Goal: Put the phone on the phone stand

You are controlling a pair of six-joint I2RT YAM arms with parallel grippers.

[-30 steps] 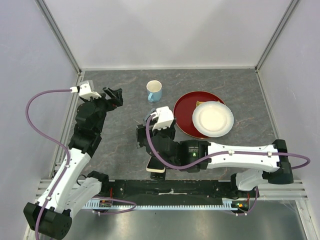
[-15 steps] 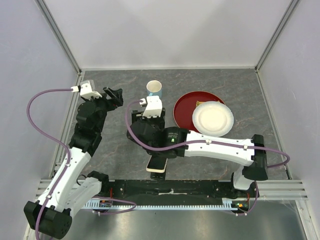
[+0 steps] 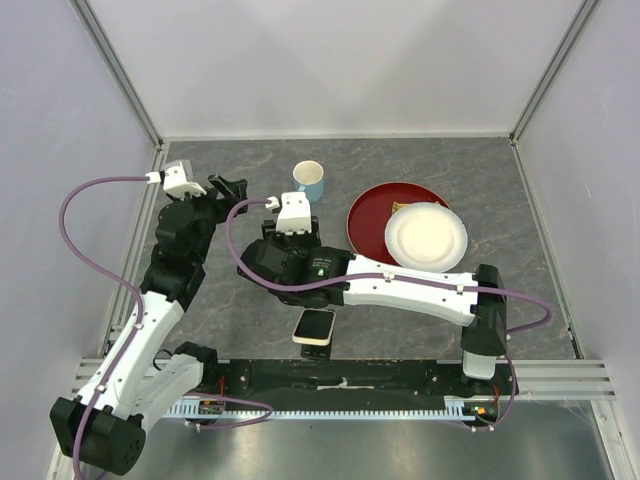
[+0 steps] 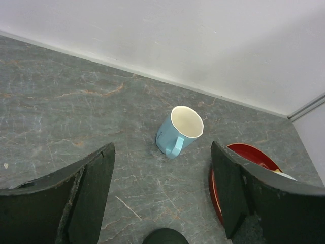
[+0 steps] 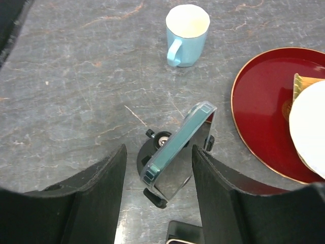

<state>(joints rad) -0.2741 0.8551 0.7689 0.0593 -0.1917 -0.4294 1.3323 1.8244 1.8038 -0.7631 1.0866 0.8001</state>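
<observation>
A: Right pincer (image 5: 158,150)?
B: Fingers apart, nothing held. Hangs over a clamp holder (image 5: 175,152) on a round base, mid desk (image 3: 420,170).
A: Left pincer (image 4: 162,147)?
B: Wide open, empty, toward the far-left corner; blue mug (image 4: 179,131) beyond it.
A: Phone (image 3: 315,326)?
B: By the near edge, about midway, screen up, apart from both pincers.

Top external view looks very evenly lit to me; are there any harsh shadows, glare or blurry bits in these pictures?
Top external view: soft, even light, the blue mug casting hardly any shadow, the white plate bright but not blown out. Left wrist view: mug crisp, only a faint shade beside it. Right wrist view: sharp too, no glare spot on the red plate.
</observation>
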